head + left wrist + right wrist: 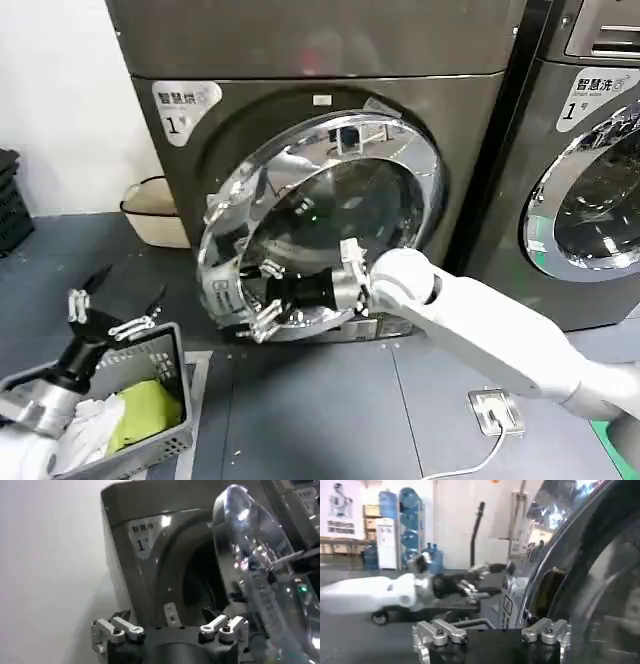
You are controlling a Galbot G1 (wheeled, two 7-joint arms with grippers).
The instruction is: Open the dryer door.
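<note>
Dryer (300, 110): dark bronze-grey front-loader filling the upper centre of the head view, white badge marked 1 at its upper left corner; it also stands across the middle of the left wrist view (150, 555).

Second machine (590, 160): like front-loader at the right edge of the head view, just beside the dryer.

Dryer door (320, 215): round porthole, wide chrome ring around dark glass, at frame centre in the head view. It stands ajar, its lower left edge swung out from the dryer front; the left wrist view shows the door (260, 565) tilted away from the dark opening.

Right hand (262, 298): at the door's lower left rim, arm entering from the lower right of the head view. Its fingers appear parted around the chrome edge, though an actual grip cannot be told.

Basket (165, 400): grey, lower left of the head view, holding white and green cloth.

Left hand (115, 300): above the basket at lower left, well apart from the door, fingers spread wide, holding nothing.
</note>
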